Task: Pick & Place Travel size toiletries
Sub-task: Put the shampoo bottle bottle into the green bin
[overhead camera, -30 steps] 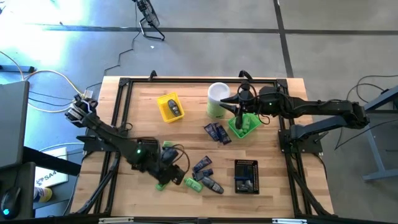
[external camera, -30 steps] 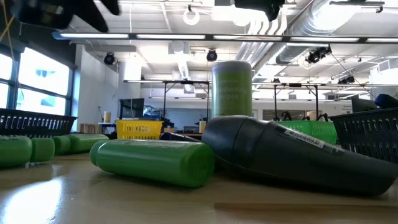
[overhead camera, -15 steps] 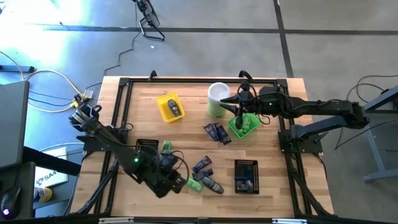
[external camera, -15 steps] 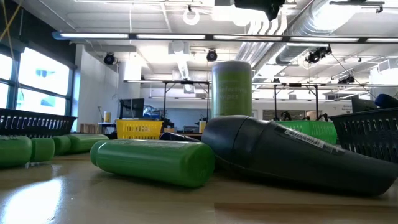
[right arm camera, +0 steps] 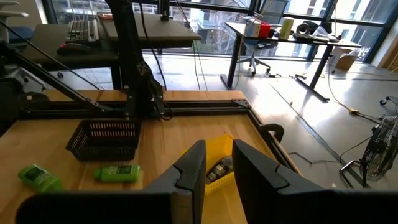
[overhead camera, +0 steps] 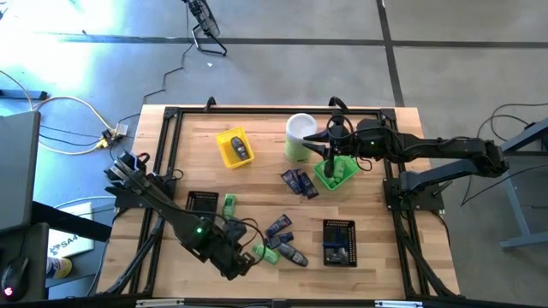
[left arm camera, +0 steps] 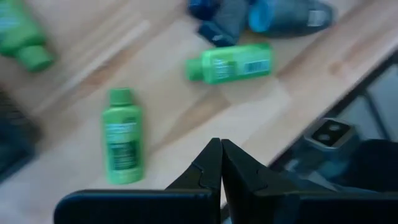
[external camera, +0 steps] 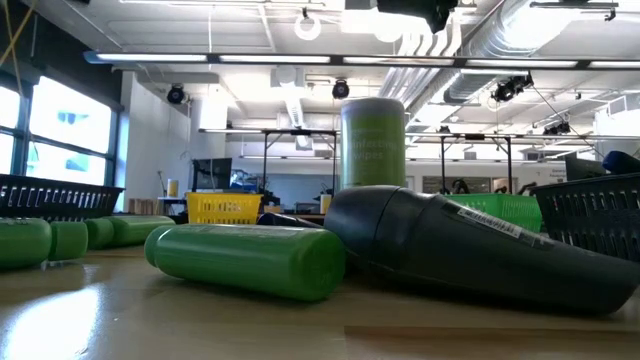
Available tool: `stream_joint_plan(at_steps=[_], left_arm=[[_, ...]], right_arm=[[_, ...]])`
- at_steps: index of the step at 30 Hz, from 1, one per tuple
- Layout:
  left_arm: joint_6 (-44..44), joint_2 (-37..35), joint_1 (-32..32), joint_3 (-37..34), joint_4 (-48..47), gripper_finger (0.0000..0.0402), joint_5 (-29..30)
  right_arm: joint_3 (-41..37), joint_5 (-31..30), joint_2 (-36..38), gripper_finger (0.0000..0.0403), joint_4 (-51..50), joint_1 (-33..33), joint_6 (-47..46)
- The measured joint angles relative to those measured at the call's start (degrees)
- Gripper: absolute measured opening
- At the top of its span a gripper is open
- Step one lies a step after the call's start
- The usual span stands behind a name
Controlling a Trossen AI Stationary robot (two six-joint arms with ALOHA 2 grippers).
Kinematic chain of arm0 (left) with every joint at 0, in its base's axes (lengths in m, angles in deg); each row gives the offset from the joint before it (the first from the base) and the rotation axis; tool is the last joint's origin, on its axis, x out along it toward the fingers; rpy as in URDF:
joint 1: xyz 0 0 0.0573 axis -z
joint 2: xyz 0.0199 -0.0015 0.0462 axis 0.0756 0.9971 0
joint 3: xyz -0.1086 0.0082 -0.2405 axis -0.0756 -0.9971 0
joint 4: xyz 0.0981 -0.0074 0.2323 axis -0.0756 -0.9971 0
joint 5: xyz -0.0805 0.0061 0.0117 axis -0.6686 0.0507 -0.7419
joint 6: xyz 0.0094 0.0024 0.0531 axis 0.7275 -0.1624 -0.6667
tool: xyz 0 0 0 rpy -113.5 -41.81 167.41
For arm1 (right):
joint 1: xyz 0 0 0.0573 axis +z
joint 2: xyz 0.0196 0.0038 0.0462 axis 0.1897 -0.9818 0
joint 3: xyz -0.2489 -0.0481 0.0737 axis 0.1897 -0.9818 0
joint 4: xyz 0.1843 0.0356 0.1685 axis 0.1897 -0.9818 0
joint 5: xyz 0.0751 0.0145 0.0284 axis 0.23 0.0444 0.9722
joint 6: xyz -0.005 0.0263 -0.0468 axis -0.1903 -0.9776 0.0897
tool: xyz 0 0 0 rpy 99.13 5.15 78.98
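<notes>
Toiletries lie at six o'clock: green bottles [left arm camera: 122, 144] look light, stiff, slick (grip mid-body, across the width). Left gripper [left arm camera: 221, 163] hovers there pressed together, empty; right gripper [right arm camera: 217, 163] stands slightly parted, empty, at one o'clock.

Canister [overhead camera: 300, 135] stands at table's [overhead camera: 257, 175] far edge; one tray [overhead camera: 234, 147] left of it, another tray [overhead camera: 336, 172] to its right. Packets [overhead camera: 300, 182] lie mid-table. Near edge: mesh tray [overhead camera: 202, 202] left, bottles [overhead camera: 266, 252] centre, mesh tray [overhead camera: 339, 243] right. Left gripper [overhead camera: 244, 265] sits just beside bottles.
</notes>
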Motion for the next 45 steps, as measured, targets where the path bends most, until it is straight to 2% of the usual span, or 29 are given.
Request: stream_joint_plan(at_steps=[6, 9, 13, 21, 26, 32, 45], left_arm=[[0.0, 0.2, 0.0, -1.5, -0.2, 0.0007, -2.9], [0.2, 0.3, 0.0, -2.6, -0.7, 0.0030, -4.9], [3.0, 0.2, 0.0, -4.0, -0.6, 0.0092, -5.2], [6.1, 0.2, 0.0, -6.4, -0.4, 0.0245, -9.1], [6.0, 0.2, 0.0, -6.5, -0.4, 0.0307, -8.8], [6.0, 0.7, 0.0, -6.5, -0.5, 0.0323, -6.2], [4.9, 8.0, 0.0, -6.5, -0.3, 0.0303, -8.0]], right_arm=[[0.0, 0.0, 0.0, 0.0071, 0.0, 0.0, 0.0], [0.0, 0.0, 0.0, 0.0071, 0.0, 0.0, 0.0], [0.0, 0.0, 0.0, 0.0071, 0.0, 0.0, 0.0], [0.0, 0.0, 0.0, 0.0071, 0.0, 0.0, 0.0], [0.0, 0.0, 0.0, 0.0071, 0.0, 0.0, 0.4], [0.0, 0.0, 0.0, 0.0071, 0.0, 0.0, 0.4], [0.0, 0.0, 0.0, 0.0071, -0.1, 0.0, 0.4]])
